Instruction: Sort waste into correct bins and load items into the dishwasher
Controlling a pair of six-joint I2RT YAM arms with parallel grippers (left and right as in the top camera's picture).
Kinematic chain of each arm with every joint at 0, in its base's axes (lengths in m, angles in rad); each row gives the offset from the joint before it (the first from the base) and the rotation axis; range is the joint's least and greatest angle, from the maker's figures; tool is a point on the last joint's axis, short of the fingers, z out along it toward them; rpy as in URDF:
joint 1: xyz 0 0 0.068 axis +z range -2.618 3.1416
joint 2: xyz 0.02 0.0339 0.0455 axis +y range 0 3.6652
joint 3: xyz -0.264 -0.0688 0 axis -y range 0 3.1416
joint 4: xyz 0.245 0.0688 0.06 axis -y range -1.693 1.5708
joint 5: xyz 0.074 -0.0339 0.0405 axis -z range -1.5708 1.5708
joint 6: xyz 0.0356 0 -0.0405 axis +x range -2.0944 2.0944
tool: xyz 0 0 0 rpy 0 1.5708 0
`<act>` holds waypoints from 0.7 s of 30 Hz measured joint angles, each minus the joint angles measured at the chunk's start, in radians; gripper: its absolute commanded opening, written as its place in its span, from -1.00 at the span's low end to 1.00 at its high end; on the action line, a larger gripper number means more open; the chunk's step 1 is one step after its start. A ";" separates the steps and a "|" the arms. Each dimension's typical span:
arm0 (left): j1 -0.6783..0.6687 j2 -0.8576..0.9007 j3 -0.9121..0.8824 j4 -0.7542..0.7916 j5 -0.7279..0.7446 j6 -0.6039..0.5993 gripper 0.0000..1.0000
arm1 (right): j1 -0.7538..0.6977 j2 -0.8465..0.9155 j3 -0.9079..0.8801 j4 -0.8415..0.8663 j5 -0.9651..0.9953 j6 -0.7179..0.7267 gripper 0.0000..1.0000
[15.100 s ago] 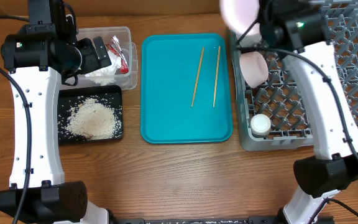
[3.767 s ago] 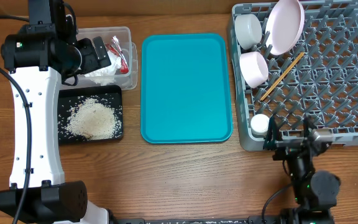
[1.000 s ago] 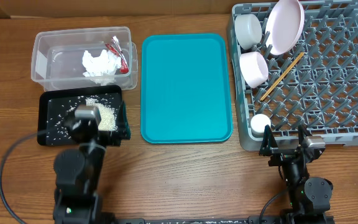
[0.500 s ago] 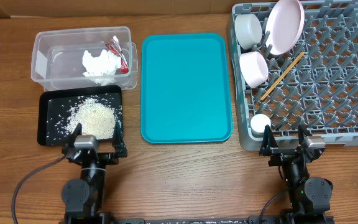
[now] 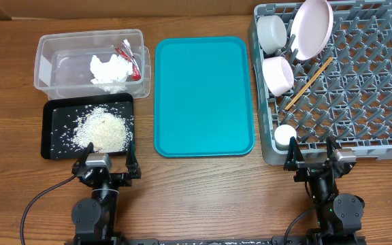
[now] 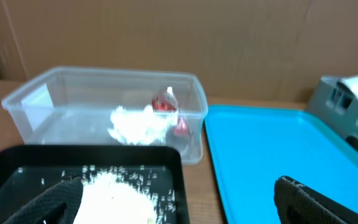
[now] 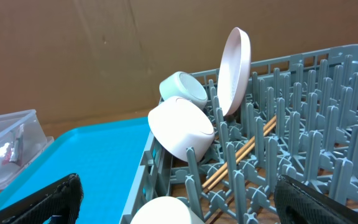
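The left claw (image 5: 106, 165) is held above the near edge of the wooden surface (image 5: 203, 197), its fingers spread wide with nothing between them. It is just in front of the black tray (image 5: 45, 129). That tray carries a heap of rice (image 5: 101, 129) with loose grains scattered around it. Behind it, the clear tub (image 5: 43, 68) contains the crumpled napkin (image 5: 107, 70) and the red-and-clear wrapper (image 5: 129, 58), which touch each other.

The right claw (image 5: 312, 162) is likewise spread and empty, just in front of the near left corner of the grey dish rack (image 5: 373, 95). In the rack, the plate (image 5: 310, 28) stands on edge at the far left. A bowl (image 5: 273, 30) sits beside it and a second bowl (image 5: 278, 73) just nearer. The cup (image 5: 284, 135) sits in the near left corner. The chopsticks (image 5: 308, 83) lie diagonally across the pegs. The teal tray (image 5: 203, 95) lies between the bins and the rack.
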 measured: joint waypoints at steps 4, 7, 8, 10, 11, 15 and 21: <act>0.000 0.000 -0.010 -0.015 0.000 0.000 1.00 | 0.000 0.000 0.000 0.000 0.000 0.000 1.00; 0.000 0.000 -0.010 -0.015 0.000 0.000 0.99 | 0.000 0.000 0.000 0.000 0.000 -0.001 1.00; 0.000 0.000 -0.010 -0.015 0.000 0.000 1.00 | 0.000 0.000 0.000 0.000 0.000 0.000 1.00; 0.000 0.000 -0.010 -0.015 0.000 0.000 1.00 | 0.000 0.000 0.000 0.000 0.000 -0.001 1.00; 0.000 0.000 -0.011 -0.015 0.000 0.000 0.99 | 0.000 0.000 0.000 0.000 0.000 0.000 1.00; 0.000 0.000 -0.010 -0.015 0.000 0.000 0.99 | 0.000 0.000 0.000 0.000 0.000 0.000 1.00; 0.000 0.000 -0.010 -0.015 0.000 0.000 1.00 | 0.000 0.000 0.000 0.000 0.000 -0.001 1.00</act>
